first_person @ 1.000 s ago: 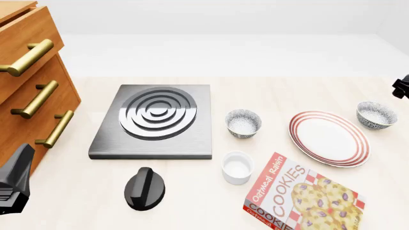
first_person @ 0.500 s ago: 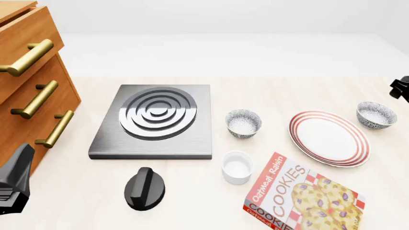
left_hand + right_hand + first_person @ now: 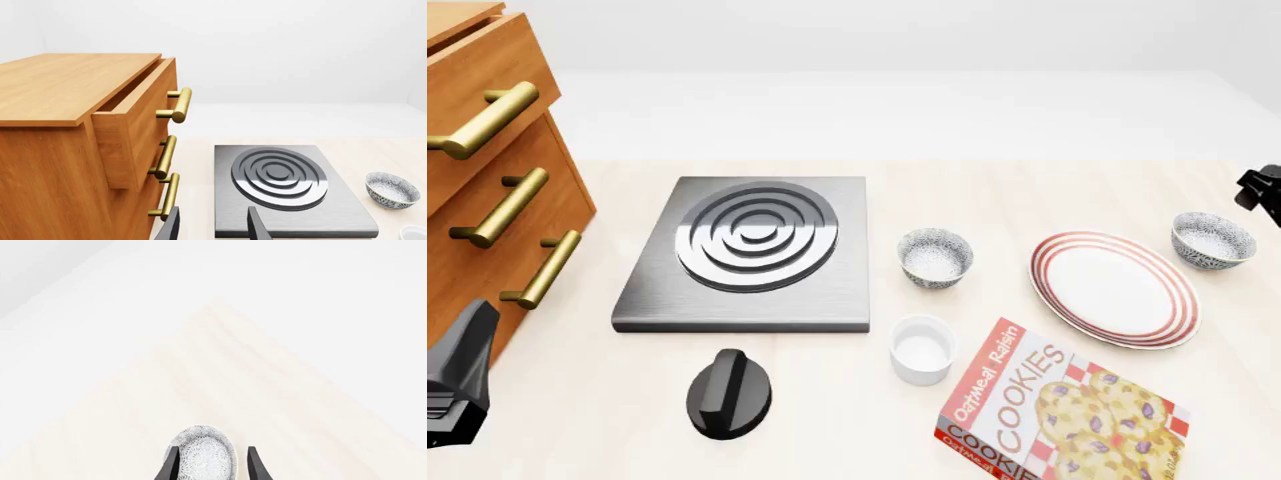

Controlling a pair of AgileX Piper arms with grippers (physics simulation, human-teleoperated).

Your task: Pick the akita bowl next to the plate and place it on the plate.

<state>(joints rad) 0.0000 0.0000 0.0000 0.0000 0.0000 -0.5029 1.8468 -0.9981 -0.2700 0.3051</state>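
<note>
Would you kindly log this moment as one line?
right gripper: open, above right-hand bowl | plate: bare | left gripper: open, idle

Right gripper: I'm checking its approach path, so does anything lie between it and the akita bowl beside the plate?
No. In the front view only bare table separates the right gripper from the akita bowl by the plate.

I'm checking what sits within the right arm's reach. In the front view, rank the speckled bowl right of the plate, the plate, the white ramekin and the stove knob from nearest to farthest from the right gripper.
1. Akita bowl, just below the right gripper at the right edge.
2. Plate, left of that bowl.
3. White ramekin, centre, near side.
4. Black stove knob, far left, near side.
</note>
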